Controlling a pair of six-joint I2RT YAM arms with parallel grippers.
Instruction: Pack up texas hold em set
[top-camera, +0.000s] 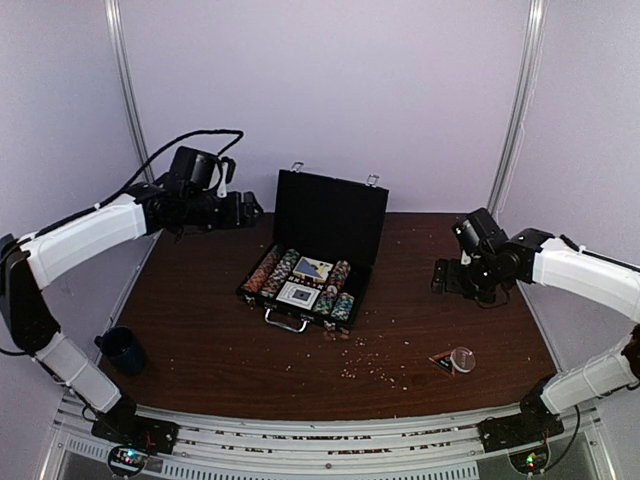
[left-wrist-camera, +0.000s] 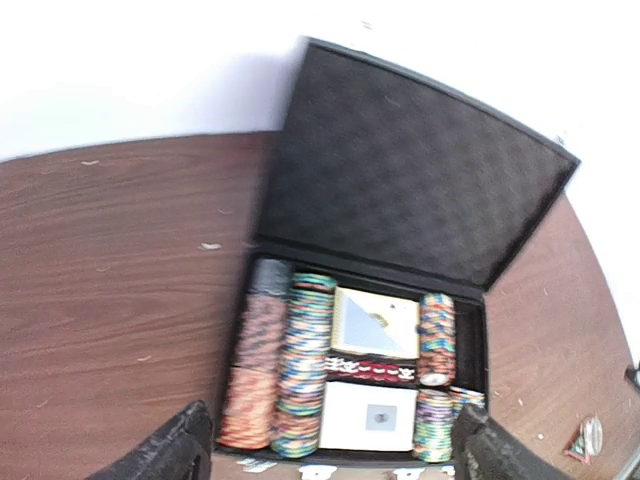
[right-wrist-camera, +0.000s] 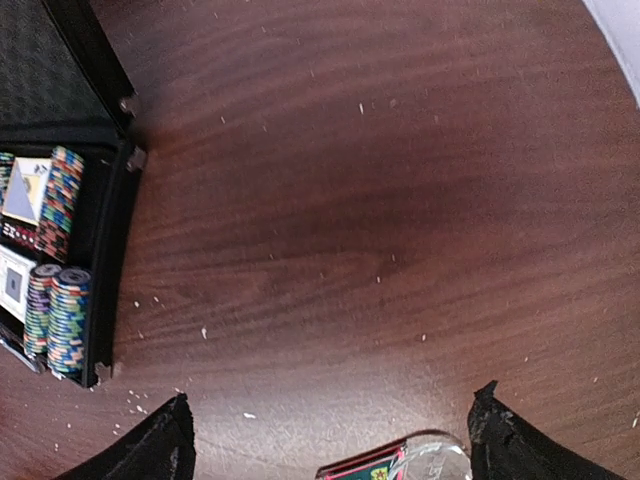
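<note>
Fingers: my left fingers (top-camera: 252, 211) and right fingers (top-camera: 441, 274) spread apart, grasping nothing.
Worktop (top-camera: 200, 340): dark wood grain, pale crumbs (top-camera: 380, 372) scattered.
Walls (top-camera: 400, 80): pale lilac, far side.

The table (top-camera: 200, 340) is taken in from above and behind the arm bases (top-camera: 135, 432) by the top external camera, aimed forward and down toward the back wall (top-camera: 320, 90), with the open case (top-camera: 318, 250) seen from afar at mid-frame. The case is looked down upon from much nearer by the left wrist camera, while the right wrist camera is pointed down at the table right of it. The case's right-hand chip rows (right-wrist-camera: 60, 310) are shared by both wrist views, and the round button (right-wrist-camera: 435, 455) at the right wrist view's lower edge is caught in the other two.
</note>
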